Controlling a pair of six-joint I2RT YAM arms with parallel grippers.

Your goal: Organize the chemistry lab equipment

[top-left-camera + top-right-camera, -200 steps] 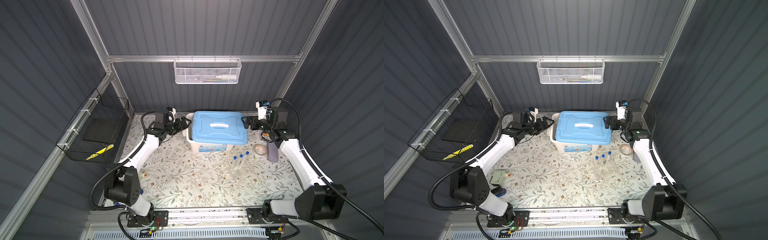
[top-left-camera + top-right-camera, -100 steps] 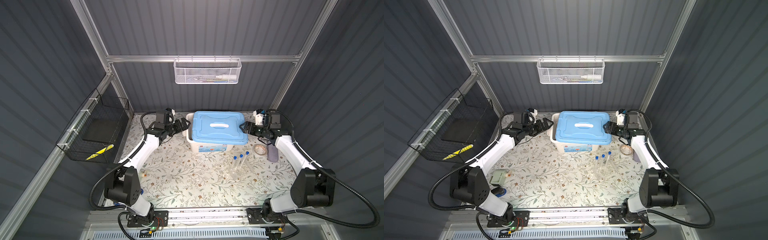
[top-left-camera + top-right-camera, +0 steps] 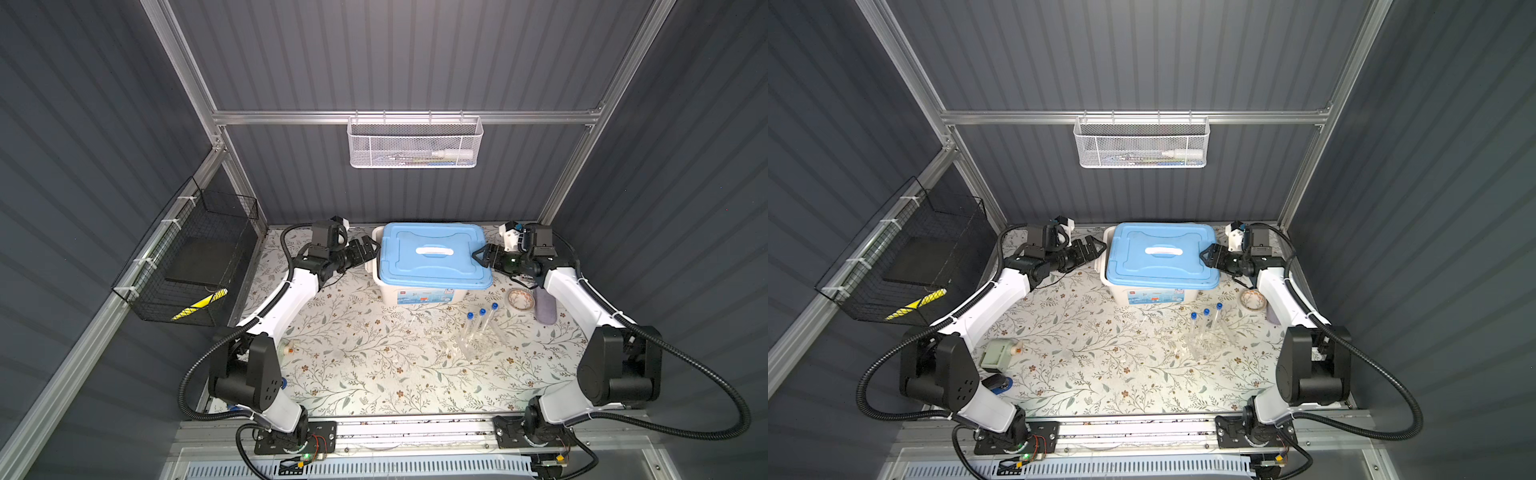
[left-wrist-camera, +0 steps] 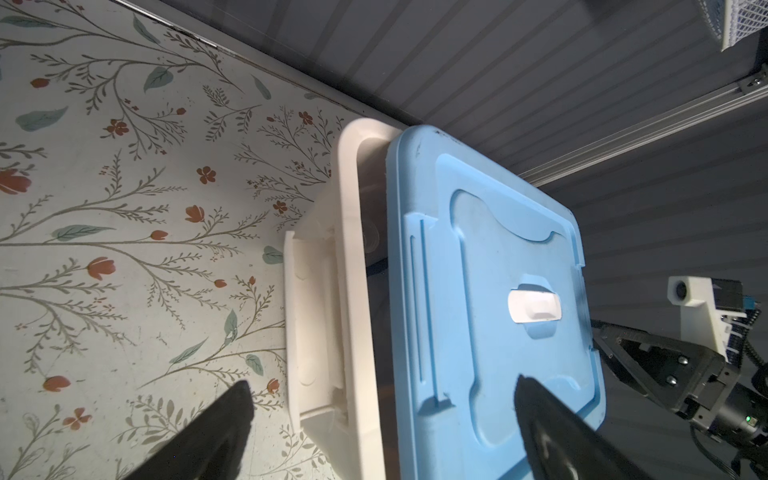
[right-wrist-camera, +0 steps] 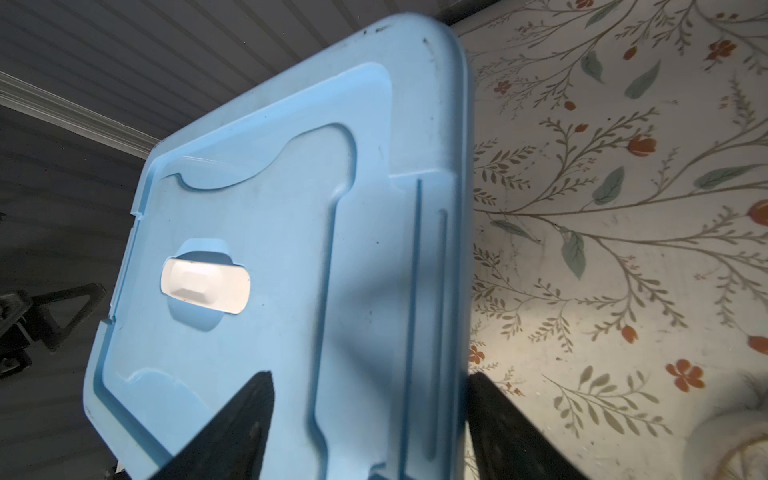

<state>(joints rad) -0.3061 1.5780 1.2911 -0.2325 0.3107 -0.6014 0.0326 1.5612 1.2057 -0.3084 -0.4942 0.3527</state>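
The right arm has been swinging down from its raised pose over the past second, and the right gripper (image 3: 478, 254) is now reaching in level at the right-hand edge of the blue lid (image 3: 432, 254). In the right wrist view its jaws are standing apart but narrowing. One finger (image 5: 245, 419) is lying over the lid's top and the other is beyond its rim, with no grip made yet. The left gripper (image 3: 371, 246) is waiting at the opposite edge. Its jaws have finished spreading to their widest and are holding nothing, straddling the rim of the white box (image 4: 353, 266) and the lid's edge. The lid is sitting shifted towards the right arm, leaving a strip of the box's mouth showing on the left side. This looks like the right arm pushing the lid left to seat it squarely on the box. None of the lab equipment is being moved yet. The three blue-capped test tubes (image 3: 482, 318) are lying together on the bench (image 3: 365, 374) in front of the box. Faint clear glassware (image 3: 478, 347) is lying just beside them and a small round dish (image 3: 520, 299) near the right forearm. The sorting itself is therefore still waiting on the lid.
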